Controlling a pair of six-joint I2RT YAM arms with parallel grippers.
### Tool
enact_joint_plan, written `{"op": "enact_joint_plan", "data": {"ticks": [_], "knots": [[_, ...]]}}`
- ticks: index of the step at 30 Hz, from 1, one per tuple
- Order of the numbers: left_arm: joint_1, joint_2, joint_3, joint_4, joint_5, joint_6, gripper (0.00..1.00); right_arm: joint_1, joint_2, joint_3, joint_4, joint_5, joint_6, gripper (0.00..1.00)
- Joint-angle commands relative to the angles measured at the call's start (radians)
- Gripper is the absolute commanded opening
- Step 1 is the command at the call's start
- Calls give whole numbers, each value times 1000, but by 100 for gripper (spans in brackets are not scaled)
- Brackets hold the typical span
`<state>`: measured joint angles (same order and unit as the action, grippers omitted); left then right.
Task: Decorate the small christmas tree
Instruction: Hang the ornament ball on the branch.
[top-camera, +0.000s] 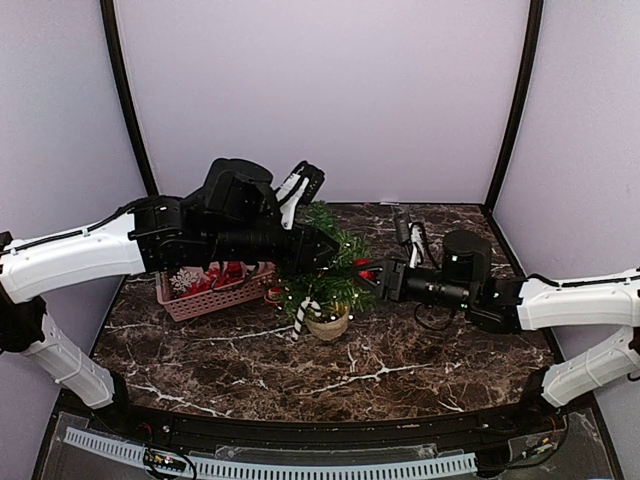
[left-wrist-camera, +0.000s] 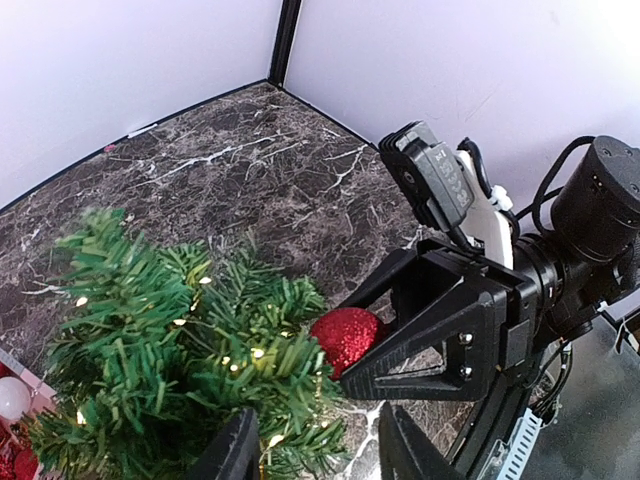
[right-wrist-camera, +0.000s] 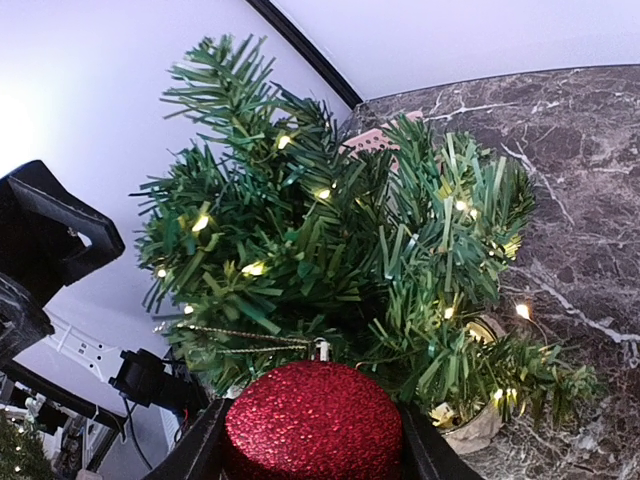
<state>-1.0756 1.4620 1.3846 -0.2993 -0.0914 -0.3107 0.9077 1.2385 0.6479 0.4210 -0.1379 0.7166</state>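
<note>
Left arm (top-camera: 80, 255) comes in from the left, stretched out nearly level above the counter (top-camera: 400, 360), its dark wrist section over the pink basket (top-camera: 225, 298). The left pincer (left-wrist-camera: 318, 452) sits right at the top of the small christmas tree (top-camera: 322, 270). From the wrist view its two fingers are spread, with green needles below them, and I can't see anything pinched between them.

The right arm (top-camera: 580, 300) reaches in from the opposite side, lower and also almost horizontal, with its wrist pointing at the tree's right flank. The right pincer (top-camera: 372, 276) is clamped on a red glitter bauble (right-wrist-camera: 312, 425), one finger on each side of it, and the ball is pressed up against the outer branches. A thin gold loop (right-wrist-camera: 240, 335) runs off the bauble's cap into the needles. The two pincers face each other across the tree, close together but apart.

Now the count:
- **Tree:** one, standing upright in its tan pot (top-camera: 328, 322) at about mid-counter, just right of the basket. It is dotted with small warm lights, too many and too small to number.
- **Red bauble:** one, in the right pincer's grip.
- **Candy cane:** one (top-camera: 304, 313), striped black and white, hanging low on the tree's front left, just above the pot.
- **Basket:** one, holding red and white ornaments. How many there are I can't tell.
- **Arms:** two, each with one pincer.
</note>
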Motion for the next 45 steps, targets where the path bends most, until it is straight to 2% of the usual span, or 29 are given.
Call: {"op": "enact_joint_plan", "data": {"ticks": [1, 9, 18, 26, 36, 37, 41, 45], "knots": [[-3, -46, -23, 29, 1, 1, 43, -7, 8, -26, 26, -20, 22, 39], [-3, -59, -36, 41, -4, 2, 45, -7, -19, -28, 9, -18, 25, 40], [-3, -66, -42, 40, -16, 6, 48, -7, -104, -49, -36, 10, 27, 57], [-3, -79, -49, 39, -22, 5, 48, -7, -117, -65, -33, 21, 34, 64], [-3, -101, -69, 46, -34, 0, 50, -7, -135, -64, -31, 20, 28, 66], [-3, -105, -70, 45, -37, -1, 51, -7, -140, -63, -32, 18, 24, 67], [5, -121, -78, 22, -52, -11, 68, -7, -179, -48, -75, 40, 2, 75], [52, -165, -122, 11, -28, -60, 75, -10, -235, -12, -191, 125, -26, 81]]}}
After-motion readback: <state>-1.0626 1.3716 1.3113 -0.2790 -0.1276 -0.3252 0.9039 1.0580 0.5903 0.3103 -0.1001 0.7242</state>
